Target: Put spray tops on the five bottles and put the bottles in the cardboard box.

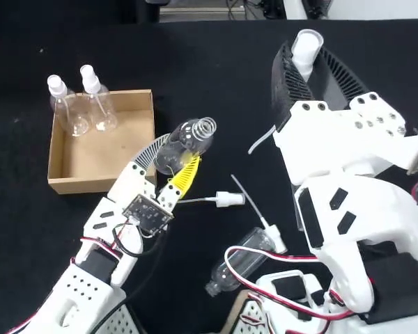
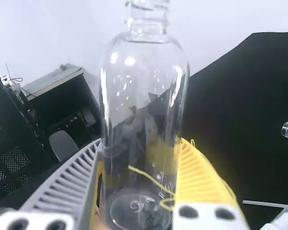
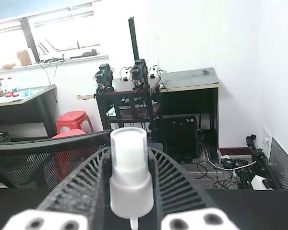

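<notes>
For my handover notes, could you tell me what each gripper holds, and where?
The left gripper holds an uncapped bottle by its lower body near the base; the right gripper holds a spray top by its collar.

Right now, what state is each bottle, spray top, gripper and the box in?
Cardboard box: open, two capped bottles standing inside.
Left gripper: shut on an uncapped bottle.
Right gripper: shut on a spray top.
Table bottle: lying down, uncapped.
Loose spray tops: lying on the table.
</notes>
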Controlling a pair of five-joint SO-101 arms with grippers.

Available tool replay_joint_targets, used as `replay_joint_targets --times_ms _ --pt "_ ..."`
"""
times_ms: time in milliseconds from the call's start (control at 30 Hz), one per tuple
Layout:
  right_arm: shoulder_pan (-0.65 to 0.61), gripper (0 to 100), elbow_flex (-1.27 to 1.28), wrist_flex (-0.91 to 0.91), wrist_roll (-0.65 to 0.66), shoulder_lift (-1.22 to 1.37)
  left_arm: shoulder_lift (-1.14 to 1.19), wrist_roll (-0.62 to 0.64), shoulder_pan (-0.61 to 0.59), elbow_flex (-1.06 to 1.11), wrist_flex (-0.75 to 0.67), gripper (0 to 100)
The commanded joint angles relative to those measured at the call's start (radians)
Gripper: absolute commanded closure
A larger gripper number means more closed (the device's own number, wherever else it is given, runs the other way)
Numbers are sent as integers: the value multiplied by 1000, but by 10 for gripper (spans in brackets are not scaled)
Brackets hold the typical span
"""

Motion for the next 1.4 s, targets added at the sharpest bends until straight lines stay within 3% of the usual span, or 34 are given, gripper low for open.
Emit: replay_joint_targets --times_ms 0,167,267,467,667,1067,1367 --pt "8 987 -48 -35 -5 -13 -11 57 2 24 -34 927" --pt "6 987 -48 -114 -3 -12 -11 390 -10 24 -81 927" --pt "6 987 -48 -169 -8 -10 -11 489 -8 24 -95 927" --pt "-3 987 -44 -292 -9 -8 -12 491 1 24 -124 927" --pt "-138 987 -48 -374 -2 -8 -11 489 -51 24 -265 927" --pt "-388 987 -41 -473 0 -1 -2 497 -61 24 -269 927" --pt "-551 988 -47 -470 203 99 -2 497 -64 24 -269 927"
